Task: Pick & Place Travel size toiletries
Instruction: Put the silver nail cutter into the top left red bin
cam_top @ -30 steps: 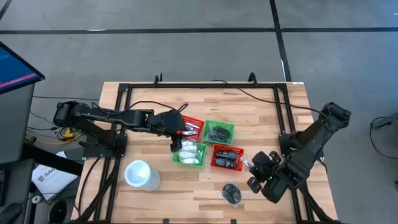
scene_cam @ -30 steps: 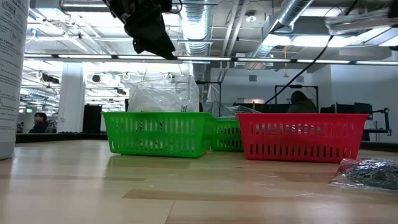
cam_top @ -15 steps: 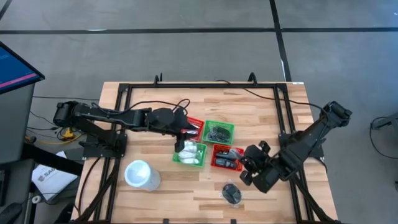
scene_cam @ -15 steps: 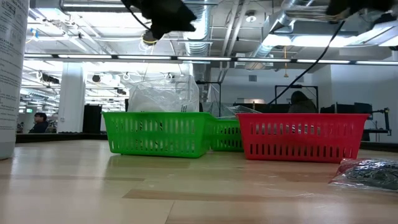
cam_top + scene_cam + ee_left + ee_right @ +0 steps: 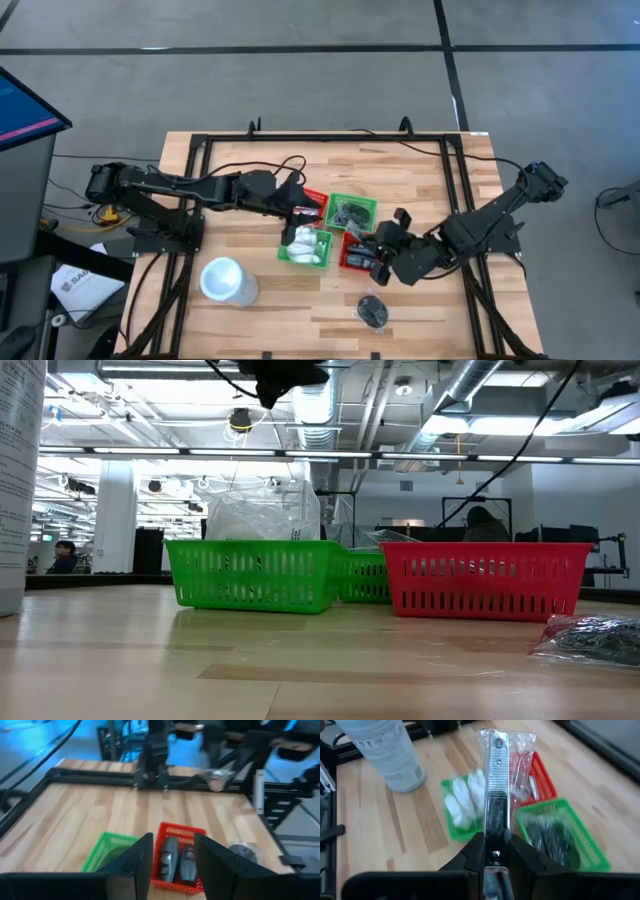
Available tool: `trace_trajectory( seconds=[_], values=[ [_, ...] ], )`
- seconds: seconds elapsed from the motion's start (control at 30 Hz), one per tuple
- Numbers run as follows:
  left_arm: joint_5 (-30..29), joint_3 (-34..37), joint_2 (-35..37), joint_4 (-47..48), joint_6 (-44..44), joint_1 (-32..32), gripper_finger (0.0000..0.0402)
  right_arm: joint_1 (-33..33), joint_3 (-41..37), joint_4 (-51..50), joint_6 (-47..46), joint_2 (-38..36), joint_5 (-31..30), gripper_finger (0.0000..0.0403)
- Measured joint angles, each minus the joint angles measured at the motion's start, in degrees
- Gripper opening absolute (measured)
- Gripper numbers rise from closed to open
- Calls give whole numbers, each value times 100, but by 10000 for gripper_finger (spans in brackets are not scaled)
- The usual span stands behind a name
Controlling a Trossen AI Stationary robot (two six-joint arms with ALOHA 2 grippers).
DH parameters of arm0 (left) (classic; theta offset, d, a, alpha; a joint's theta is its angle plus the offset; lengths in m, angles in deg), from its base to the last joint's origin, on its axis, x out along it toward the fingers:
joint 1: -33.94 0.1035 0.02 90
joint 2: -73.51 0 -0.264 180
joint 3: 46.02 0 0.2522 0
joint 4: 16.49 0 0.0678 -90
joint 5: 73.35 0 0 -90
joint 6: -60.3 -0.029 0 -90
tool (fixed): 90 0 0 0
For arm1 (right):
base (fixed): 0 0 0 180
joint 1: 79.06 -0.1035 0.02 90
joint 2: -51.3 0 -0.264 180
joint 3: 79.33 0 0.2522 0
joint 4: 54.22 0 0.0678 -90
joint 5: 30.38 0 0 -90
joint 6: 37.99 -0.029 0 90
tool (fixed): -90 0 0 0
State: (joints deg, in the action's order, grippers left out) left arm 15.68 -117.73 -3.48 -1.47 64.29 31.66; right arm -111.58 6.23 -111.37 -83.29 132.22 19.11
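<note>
High view vs a second ago: my right pincer [image 5: 383, 252] has swung in from the bench's [image 5: 420, 180] near right corner and now sits over the near red plastic square basket [image 5: 352, 262]; my left pincer [image 5: 300, 198] has pulled off the white packets toward the far red square basket [image 5: 314, 205]. Near green square basket [image 5: 305, 246] holds white crinkly packets [image 5: 306, 240]; far green square basket [image 5: 352, 211] holds dark wrapped bundles [image 5: 352, 212]; near red one holds short dark-silvery tubes [image 5: 175, 859]. Black round bundle in clear wrap [image 5: 374, 311] lies loose on the bench, large white round cup [image 5: 225, 279] near the left. Right pincer is clamped tight on a silvery metal piece in clear wrap [image 5: 497, 772]. Left pincer fingers stand parted, gripping nothing.
</note>
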Motion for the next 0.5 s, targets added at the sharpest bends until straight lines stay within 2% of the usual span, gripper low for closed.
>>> trace_trajectory(
  seconds=[0.23,0.5],
  values=[
    [445,0,0,-561,-81,0,131,314,110,887,1178,4,10,47],
    [447,0,0,-1107,-243,0,131,561,110,1774,2150,2,16,47]
  ],
)
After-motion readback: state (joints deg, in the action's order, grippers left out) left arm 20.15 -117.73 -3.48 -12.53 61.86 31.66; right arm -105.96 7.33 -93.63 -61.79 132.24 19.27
